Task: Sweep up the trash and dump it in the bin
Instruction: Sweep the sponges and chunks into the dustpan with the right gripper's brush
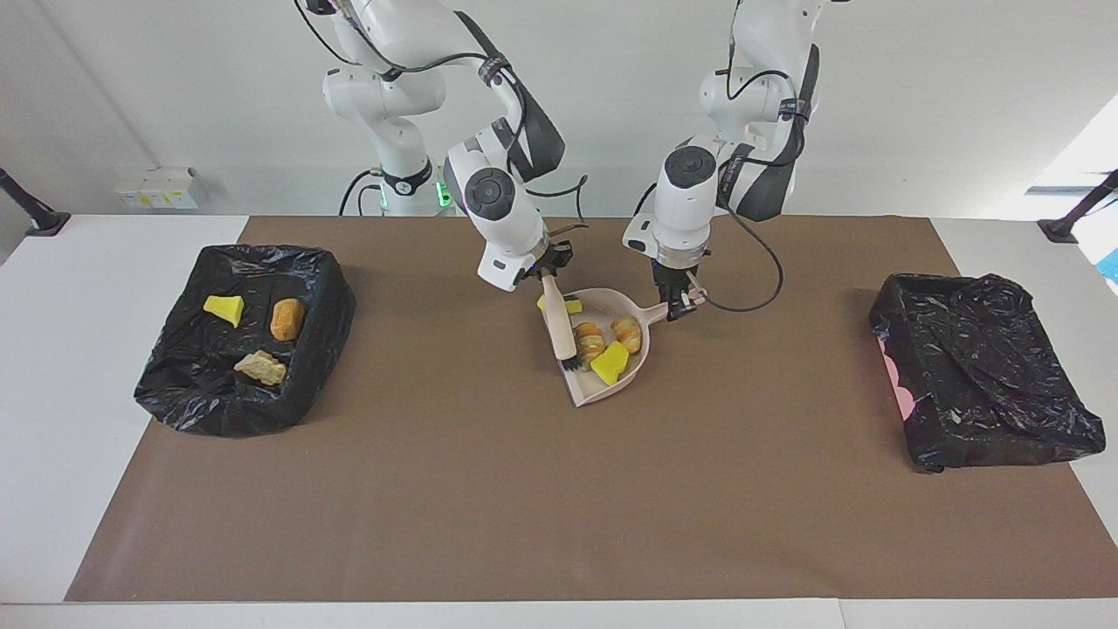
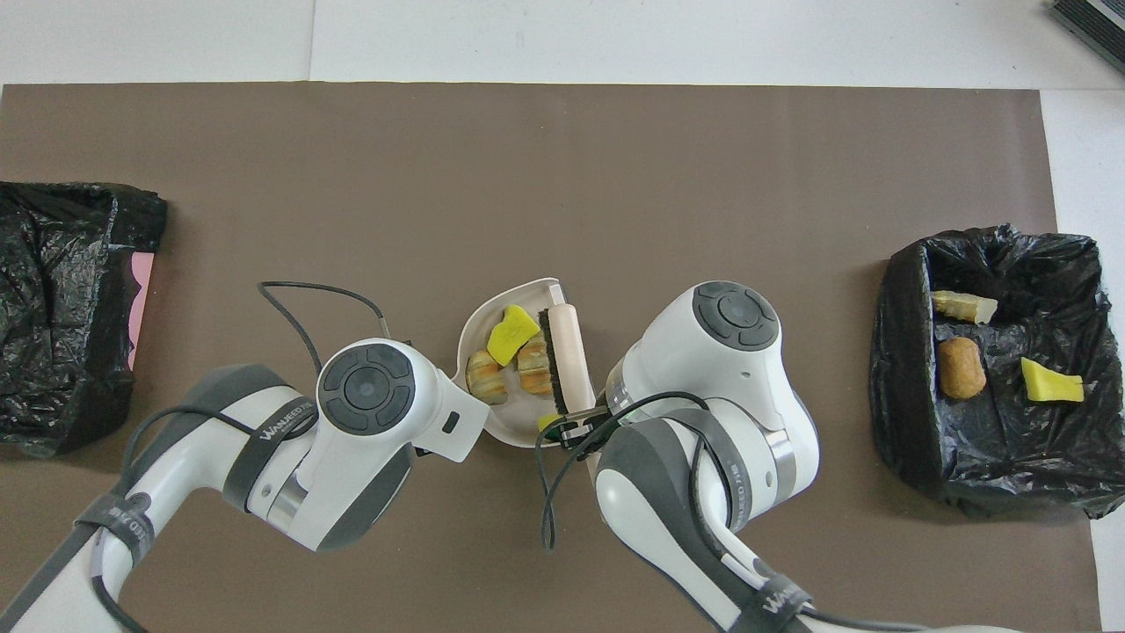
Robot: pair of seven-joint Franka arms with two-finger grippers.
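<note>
You see crinkled, glossy black plastic lining both bins [image 1: 240, 411] [image 1: 987, 411]. The brown sheet [image 1: 559, 507] looks like matt paper, the dustpan [image 1: 611, 389] smooth plastic, and the yellow trash [image 1: 610, 362] porous sponge.

A white table [image 1: 52, 367] carries a brown mat [image 1: 541, 507]; a plain white wall [image 1: 917, 96] rises above, bright daylight entering at 1 edge
</note>
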